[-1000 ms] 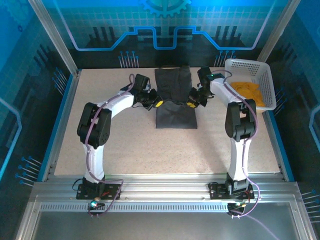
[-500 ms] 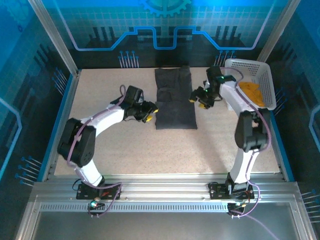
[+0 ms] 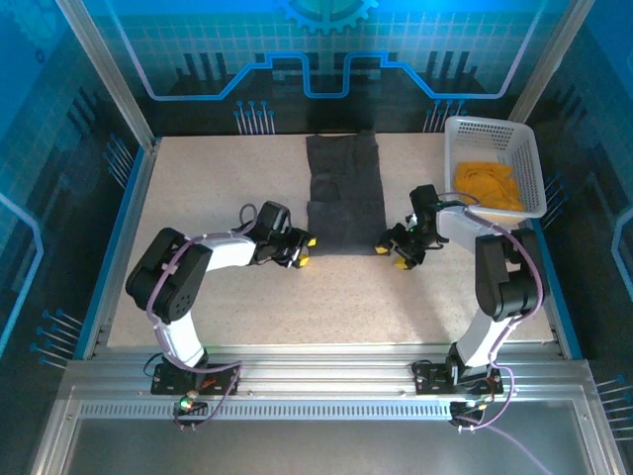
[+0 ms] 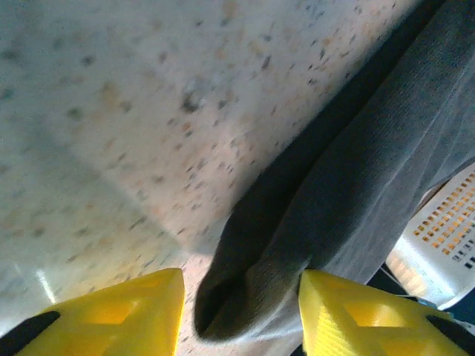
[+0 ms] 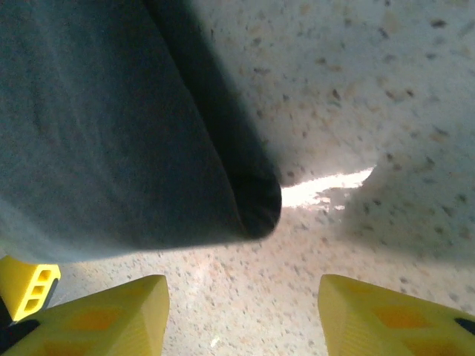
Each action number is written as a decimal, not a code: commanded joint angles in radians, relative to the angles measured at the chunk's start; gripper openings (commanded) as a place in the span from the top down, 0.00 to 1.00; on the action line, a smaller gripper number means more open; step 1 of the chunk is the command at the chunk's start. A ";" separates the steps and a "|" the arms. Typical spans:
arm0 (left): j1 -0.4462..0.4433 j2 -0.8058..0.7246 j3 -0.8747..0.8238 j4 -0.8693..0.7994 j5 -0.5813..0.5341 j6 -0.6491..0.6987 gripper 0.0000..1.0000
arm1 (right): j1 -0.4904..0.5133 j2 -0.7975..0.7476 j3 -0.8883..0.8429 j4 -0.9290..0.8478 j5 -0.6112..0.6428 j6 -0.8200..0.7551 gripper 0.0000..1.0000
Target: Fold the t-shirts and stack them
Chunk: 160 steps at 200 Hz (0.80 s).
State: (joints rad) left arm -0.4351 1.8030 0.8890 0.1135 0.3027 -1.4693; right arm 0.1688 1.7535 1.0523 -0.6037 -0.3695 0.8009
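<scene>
The dark charcoal-grey t-shirt (image 3: 345,198) lies folded into a long narrow strip at the table's middle back. My left gripper (image 3: 306,251) is low at its near left corner. In the left wrist view the left gripper (image 4: 241,297) is open, and the shirt's folded corner (image 4: 260,289) lies between the yellow fingers (image 4: 133,311). My right gripper (image 3: 390,254) sits at the near right corner. In the right wrist view it (image 5: 241,289) is open over bare table, with the shirt's corner (image 5: 256,200) just ahead of it. The orange-yellow t-shirt (image 3: 488,184) lies crumpled in the basket.
The white lattice basket (image 3: 522,148) stands at the back right corner, close to the right arm. A blue rail (image 3: 117,247) borders the table's left side. Speckled tabletop (image 3: 346,307) stretches between the shirt and the arm bases.
Both grippers have moved from the shirt's sides toward me and down, reaching its near corners. The shirt itself lies much as before.
</scene>
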 commanded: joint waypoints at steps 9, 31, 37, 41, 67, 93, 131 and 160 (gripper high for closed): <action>-0.008 0.043 0.043 0.044 0.004 -0.022 0.64 | -0.006 0.086 0.073 0.034 -0.025 0.030 0.48; -0.007 0.057 0.051 0.051 0.006 -0.018 0.72 | -0.007 0.139 0.121 0.015 -0.015 0.033 0.57; -0.007 0.063 0.054 0.058 0.009 -0.018 0.75 | -0.007 0.151 0.131 0.020 -0.017 0.036 0.60; -0.007 0.067 0.057 0.062 0.009 -0.018 0.77 | -0.006 0.158 0.138 0.022 -0.018 0.038 0.62; -0.002 0.087 0.071 0.073 0.008 -0.016 0.94 | -0.006 0.198 0.183 0.030 -0.024 0.046 0.77; 0.016 0.056 0.087 0.052 -0.017 0.008 1.00 | -0.004 0.178 0.222 0.021 -0.012 0.046 0.95; 0.060 -0.042 0.197 -0.057 -0.022 0.110 1.00 | -0.006 0.067 0.284 -0.052 0.023 0.024 1.00; 0.079 -0.118 0.288 -0.170 -0.005 0.185 1.00 | -0.005 -0.005 0.346 -0.129 0.022 0.009 1.00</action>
State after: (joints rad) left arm -0.3748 1.7851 1.0897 0.0479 0.3019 -1.3830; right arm 0.1692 1.8359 1.3327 -0.6529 -0.3595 0.8330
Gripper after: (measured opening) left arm 0.054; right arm 0.049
